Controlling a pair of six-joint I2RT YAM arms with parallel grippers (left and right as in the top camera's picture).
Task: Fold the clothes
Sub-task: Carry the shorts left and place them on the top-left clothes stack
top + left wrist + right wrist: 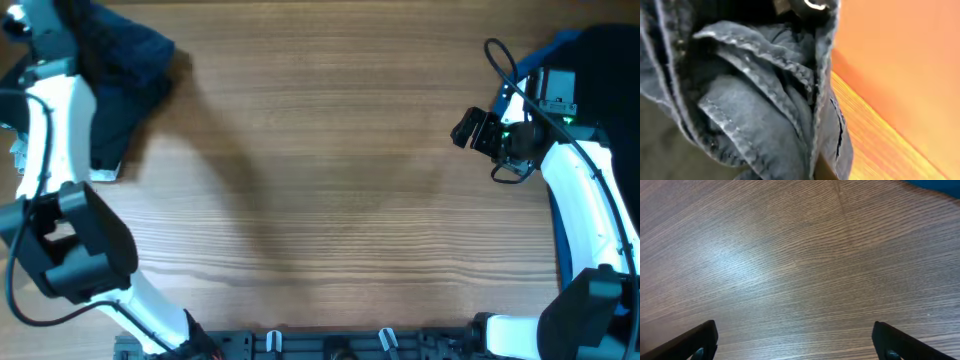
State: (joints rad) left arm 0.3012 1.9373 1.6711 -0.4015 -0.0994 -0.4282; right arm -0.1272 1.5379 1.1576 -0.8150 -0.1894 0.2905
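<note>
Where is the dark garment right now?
Overhead, the dark garment sits at the top-left corner of the table, by the left arm, far from the right gripper.

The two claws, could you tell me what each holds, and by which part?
Right claw: open, empty. Left claw: at the denim garment, fingers unseen; cannot be told.

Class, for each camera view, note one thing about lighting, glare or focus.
Overhead: a soft, broad shadow crosses the table. Left wrist: the dark garment is close and blurred, the wood beyond washed orange. Right wrist: a pale glare patch on sharp grain.
</note>
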